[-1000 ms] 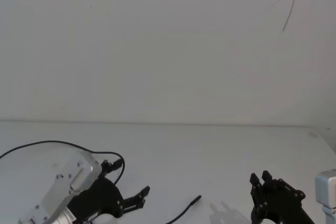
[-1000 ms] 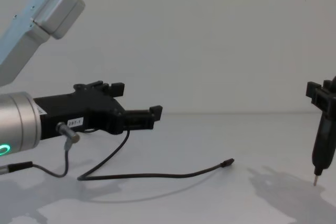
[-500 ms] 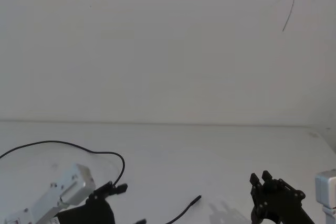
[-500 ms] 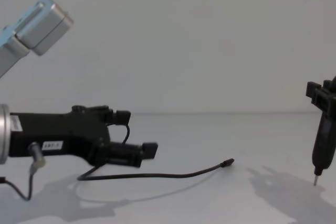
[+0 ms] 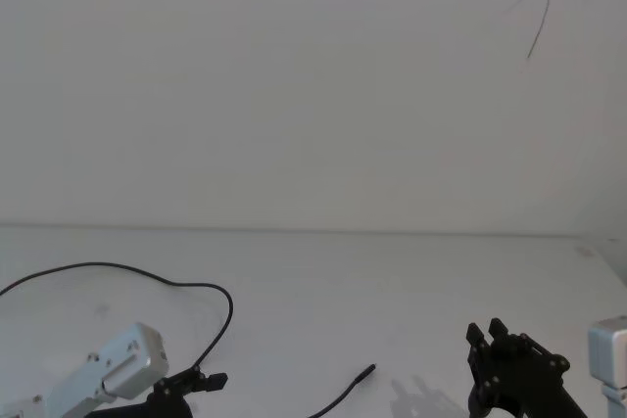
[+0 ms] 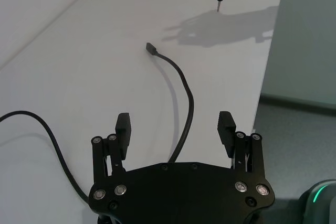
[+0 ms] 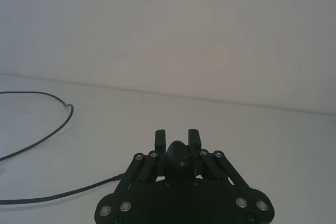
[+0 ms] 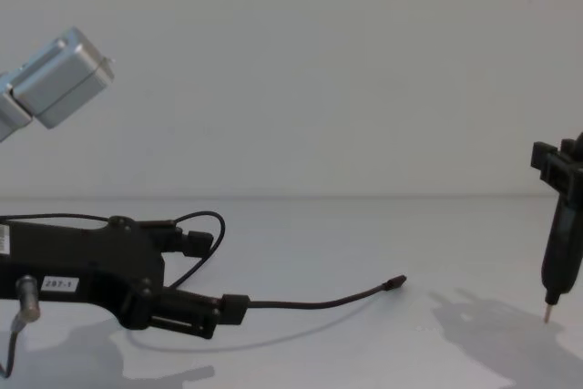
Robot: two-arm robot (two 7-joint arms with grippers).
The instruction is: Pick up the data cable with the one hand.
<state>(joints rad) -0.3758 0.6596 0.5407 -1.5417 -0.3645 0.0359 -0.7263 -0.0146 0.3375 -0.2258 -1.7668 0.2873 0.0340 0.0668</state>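
**Left gripper over cable.** Your left gripper (image 8: 223, 273) sits low over the white table (image 8: 383, 234) with its 2 fingers (image 6: 123, 127) spread wide. The data cable (image 6: 185, 95) lies on the table and runs between them, clear of both. Its plug (image 8: 394, 282) lies toward your right. Your right gripper (image 7: 177, 132), well apart, is closed on a pen-like tool (image 8: 557, 257).

Left arm (image 8: 59, 79): silver link raised at far left; wrist low, near level, reaching to the right.
Left gripper (image 6: 175, 121): black, white label on its side, jaws spread wide, nothing between them.
Right arm: parked at the right.
Right gripper (image 7: 177, 132): black, jaws closed around a pen tool (image 8: 556, 252), tip pointing down.
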